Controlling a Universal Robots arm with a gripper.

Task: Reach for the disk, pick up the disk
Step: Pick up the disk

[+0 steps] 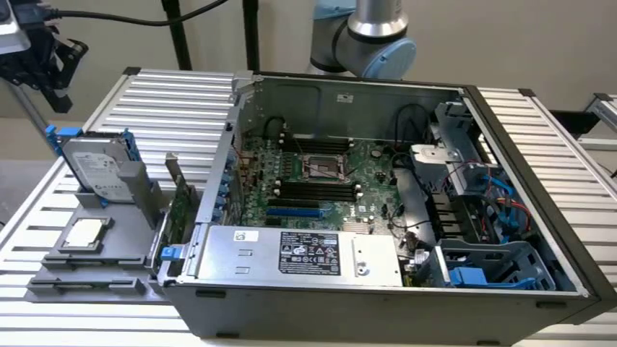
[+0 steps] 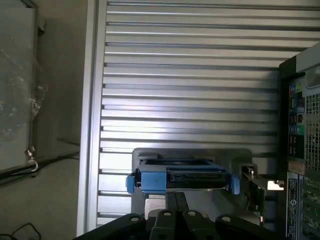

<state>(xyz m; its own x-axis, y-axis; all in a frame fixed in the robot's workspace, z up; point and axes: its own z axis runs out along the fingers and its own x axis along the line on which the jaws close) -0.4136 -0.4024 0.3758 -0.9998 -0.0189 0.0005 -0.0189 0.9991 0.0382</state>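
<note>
Disk (image 1: 97,163) lower end hidden inside the grey holder (image 1: 143,194), label print too small to read; wrist view has it edge-on, flat faces unseen. Gripper (image 2: 176,201) body cut by the wrist picture's edge, arm (image 1: 376,32) cut at the exterior view's upper edge. Case (image 1: 386,311) near corner runs off the exterior view's right, black label (image 1: 311,251) text unreadable

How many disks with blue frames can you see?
1. The disk stands on edge in a grey holder at the exterior view's left of the computer case. Blue parts inside the case could hide more.
</note>
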